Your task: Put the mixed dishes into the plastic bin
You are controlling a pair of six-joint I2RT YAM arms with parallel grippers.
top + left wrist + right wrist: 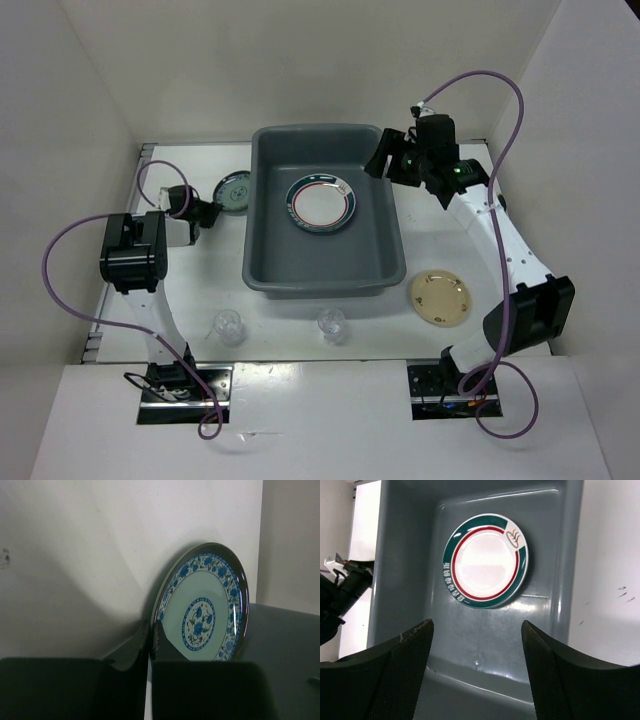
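The dark grey plastic bin (300, 262) stands mid-table. A white plate with a green and red rim (321, 203) lies flat on its floor and also shows in the right wrist view (485, 560). My left gripper (214, 209) is shut on the rim of a blue-flowered plate (237, 190) just left of the bin. In the left wrist view the fingers (159, 636) pinch that plate (202, 605) by its edge and it lies nearly flat on the table. My right gripper (386, 163) is open and empty above the bin's far right corner, its fingers (412, 672) wide apart over the bin floor (485, 645).
A tan-yellow plate (440, 298) lies on the table right of the bin. Two clear plastic cups (229, 326) (332, 323) stand near the bin's front side. White walls enclose the table. The bin's outer wall (287, 655) is close beside the held plate.
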